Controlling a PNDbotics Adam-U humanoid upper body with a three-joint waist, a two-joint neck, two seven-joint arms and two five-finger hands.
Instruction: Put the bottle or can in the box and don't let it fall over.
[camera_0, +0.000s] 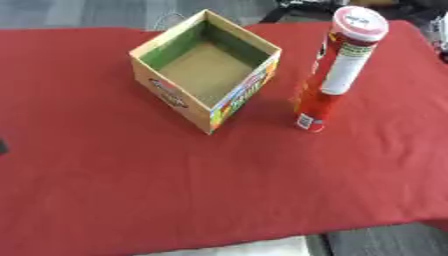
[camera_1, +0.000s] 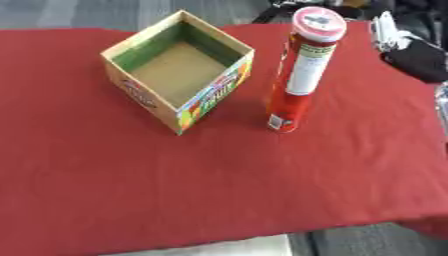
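Can (camera_0: 338, 70) upright on the red cloth (camera_0: 219, 190), a tall red tube with a pale lid, just to the right of the box (camera_0: 206, 67) and not touching it. Box open-topped, turned corner-on to the camera, printed cardboard outside, green inner walls, bare brown floor; nothing in it. Task looks unstarted: can not yet gripped, not yet lifted, the whole transfer left to do. Being tall and narrow, the can will likely tip easily, so it should go down level on the box floor. Right hand (camera_1: 411, 52) shows plainly only in the right eye view, at the upper right edge, a dark shape with pale fingers, well apart from the can and holding nothing; whether the fingers are straight or curled cannot be made out. Left eye view cuts that hand off almost altogether. Left hand appears only as a dark tip at the left edge of the left eye view. Can's pale label strip shows in both views alike.
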